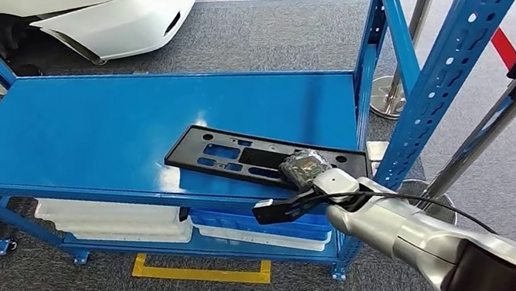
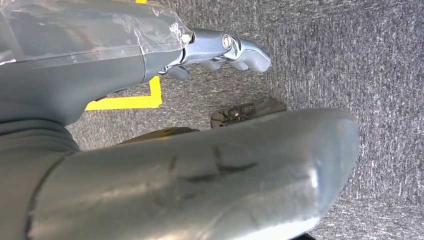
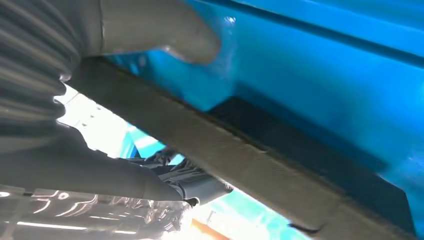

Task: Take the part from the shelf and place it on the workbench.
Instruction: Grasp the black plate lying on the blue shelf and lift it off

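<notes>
Your right arm (image 1: 417, 233) reached forward from the lower right, its silver forearm angled up toward the shelf edge. Your right hand (image 1: 304, 168) sat at the near end of the black part (image 1: 256, 153); in the right wrist view the thumb (image 3: 165, 32) lay above the part's edge and the darker fingers (image 3: 195, 182) curled beneath it, gripping it. Your left hand (image 2: 227, 50) hung over the floor, fingers curled in, holding nothing.

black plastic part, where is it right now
In the head view the flat black plastic part lies on the blue metal shelf, near its front right corner, with the right hand at its right end.
</notes>
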